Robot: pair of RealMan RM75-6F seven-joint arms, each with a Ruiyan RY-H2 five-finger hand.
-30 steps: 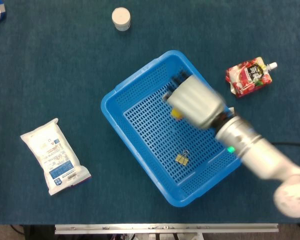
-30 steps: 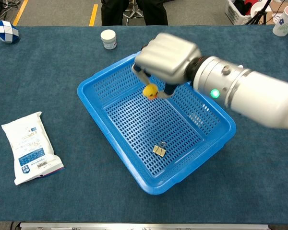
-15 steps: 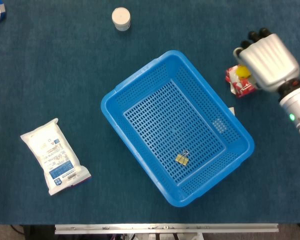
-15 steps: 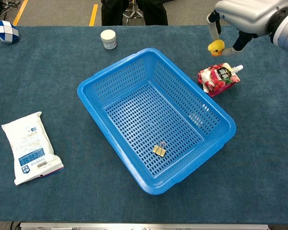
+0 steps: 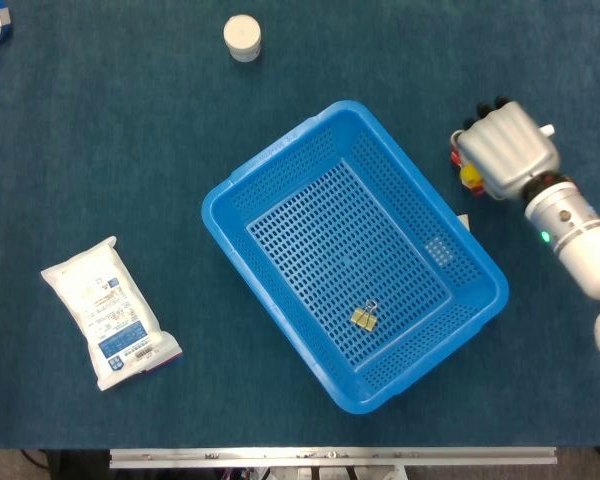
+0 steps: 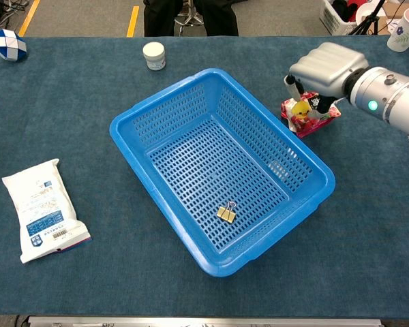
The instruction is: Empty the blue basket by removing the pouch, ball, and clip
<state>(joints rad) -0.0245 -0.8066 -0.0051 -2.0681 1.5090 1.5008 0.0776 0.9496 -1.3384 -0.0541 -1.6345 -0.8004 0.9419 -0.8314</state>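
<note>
From above, the right hand [image 5: 505, 150] covers nearly all of the red pouch [image 5: 456, 158] lying on the table just right of the blue basket [image 5: 280, 160], and only a sliver of the yellow ball [image 5: 470, 176] shows under it. The chest view shows the ball [image 6: 301, 109] pinched in the downturned fingers [image 6: 290, 84] right over the pouch [image 6: 307, 120]. The clip [image 5: 364, 318] lies on the basket floor; a bit of the left hand appears at the left edge of the head view.
</note>
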